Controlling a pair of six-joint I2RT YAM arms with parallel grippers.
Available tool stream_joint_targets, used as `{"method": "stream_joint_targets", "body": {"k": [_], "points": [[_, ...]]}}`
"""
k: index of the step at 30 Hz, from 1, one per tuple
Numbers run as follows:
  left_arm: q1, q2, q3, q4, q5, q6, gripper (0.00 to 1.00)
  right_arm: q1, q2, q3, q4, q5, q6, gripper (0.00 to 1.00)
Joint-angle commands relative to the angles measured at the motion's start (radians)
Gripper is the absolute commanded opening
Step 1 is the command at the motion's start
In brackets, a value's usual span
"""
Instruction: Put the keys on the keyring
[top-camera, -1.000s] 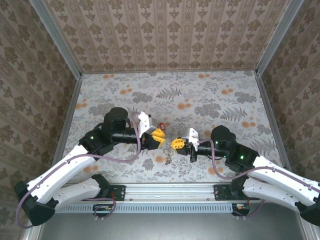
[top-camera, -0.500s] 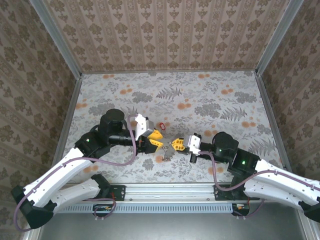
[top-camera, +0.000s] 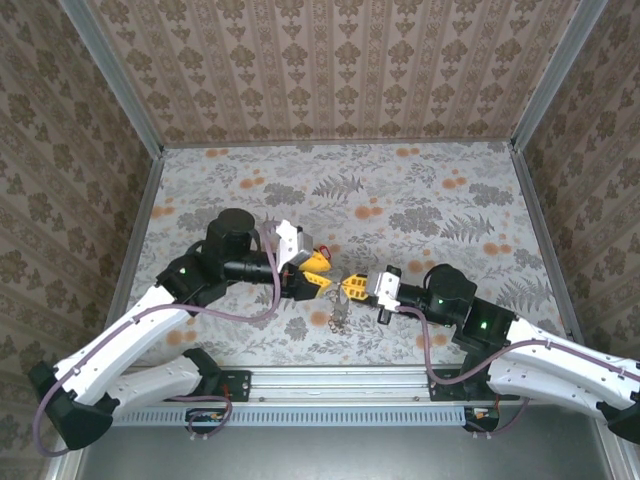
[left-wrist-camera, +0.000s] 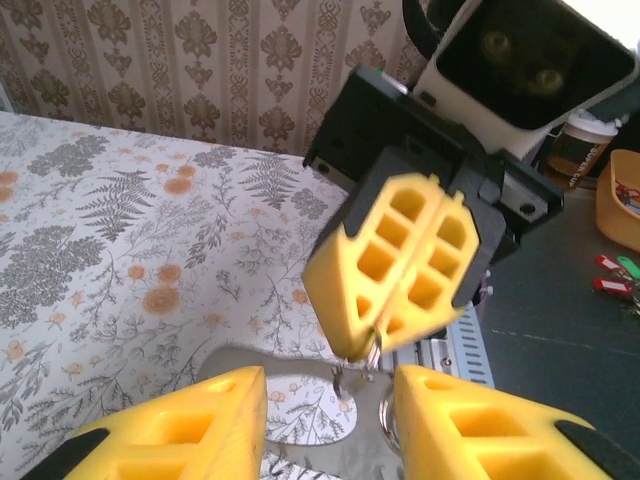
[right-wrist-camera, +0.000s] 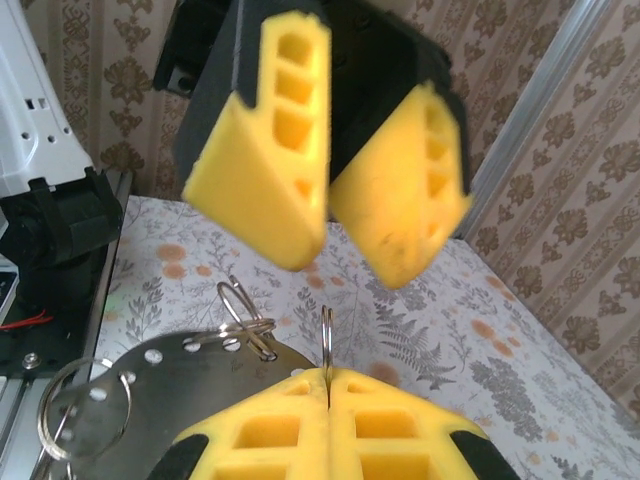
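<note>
Two white arms meet nose to nose over the middle of the bench. Each reaches inward from its base at the near rail, elbow bent and forearm close to level, with purple cables looping along both. The left gripper has its yellow jaws spread, with nothing between them. The right gripper faces it at close range, its jaws pressed together on the keyring, a thin hoop seen edge-on that juts from the seam between the pads.

A silvery perforated plate carrying smaller wire rings hangs beneath the right jaws, dangling well above the cloth in the overhead view. The keys, marked by a small red tag, lie on the bench just beyond the left gripper and apart from the keyring (the metal itself is too small to make out from above).

The bench wears a pale cloth printed with grey ferns and orange blossoms. Brown damask wallpaper lines the three walls of the booth, which are joined by aluminium posts. Past the bench edge, the left wrist view catches a lidded cup, a yellow tub and loose red and green tags.
</note>
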Motion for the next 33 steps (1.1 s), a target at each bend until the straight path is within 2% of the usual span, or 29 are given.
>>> {"method": "stream_joint_targets", "body": {"k": [1, 6, 14, 19, 22, 25, 30, 32, 33], "points": [[-0.027, 0.010, 0.073, -0.068, -0.032, 0.072, 0.37, 0.008, 0.003, 0.035, 0.006, -0.030, -0.020, 0.00], [-0.104, 0.064, 0.168, -0.257, -0.173, 0.158, 0.35, 0.008, 0.013, 0.059, -0.042, -0.036, -0.004, 0.00], [-0.191, 0.099, 0.207, -0.356, -0.338, 0.195, 0.32, 0.008, 0.016, 0.074, -0.064, -0.062, 0.016, 0.00], [-0.223, 0.130, 0.224, -0.380, -0.393, 0.213, 0.28, 0.010, 0.018, 0.077, -0.074, -0.070, 0.019, 0.00], [-0.226, 0.138, 0.230, -0.380, -0.407, 0.221, 0.23, 0.011, 0.019, 0.080, -0.082, -0.075, 0.019, 0.00], [-0.229, 0.139, 0.230, -0.379, -0.412, 0.223, 0.02, 0.015, 0.022, 0.082, -0.092, -0.071, 0.010, 0.00], [-0.229, 0.114, 0.211, -0.346, -0.380, 0.220, 0.00, 0.020, 0.013, 0.074, -0.090, -0.064, 0.002, 0.00], [-0.212, 0.086, 0.184, -0.303, -0.311, 0.206, 0.00, 0.020, 0.003, 0.067, -0.080, -0.064, 0.008, 0.16], [-0.201, 0.074, 0.169, -0.275, -0.271, 0.195, 0.00, 0.020, -0.001, 0.062, -0.076, -0.064, 0.012, 0.20]]}}
